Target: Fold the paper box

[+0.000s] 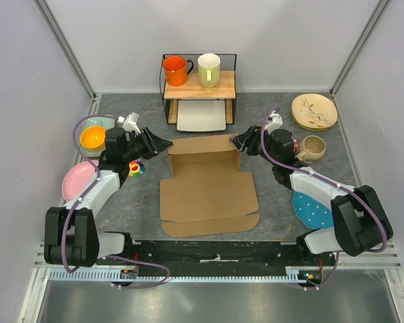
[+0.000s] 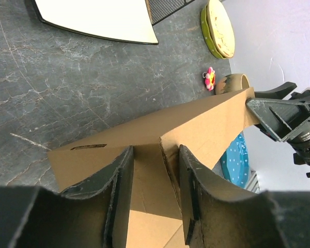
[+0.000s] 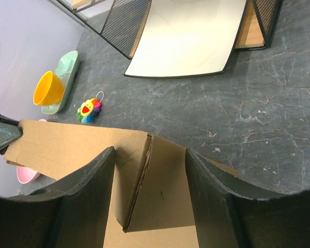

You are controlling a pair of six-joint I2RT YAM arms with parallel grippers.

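The paper box [image 1: 209, 195] is a brown cardboard sheet in the middle of the table, its back wall raised and the front flaps lying flat. My left gripper [image 1: 163, 142] is at the back left corner. In the left wrist view this gripper [image 2: 155, 152] stands open astride an upright side flap of the box [image 2: 206, 124]; the flap lies close to the right finger, with a gap to the left finger. My right gripper [image 1: 237, 142] is at the back right corner. It [image 3: 150, 152] is open around the other side flap of the box [image 3: 67, 144], with room on both sides.
Behind the box stands a wire shelf [image 1: 198, 84] holding an orange mug [image 1: 176, 69] and a cream mug [image 1: 209, 69], with a white tray [image 1: 202, 116] under it. To the left are a yellow bowl [image 1: 93, 137], a pink plate [image 1: 77, 178] and a flower toy [image 1: 135, 168]. To the right are a cream plate [image 1: 314, 111], a tan cup [image 1: 314, 148] and a blue dotted plate [image 1: 313, 208].
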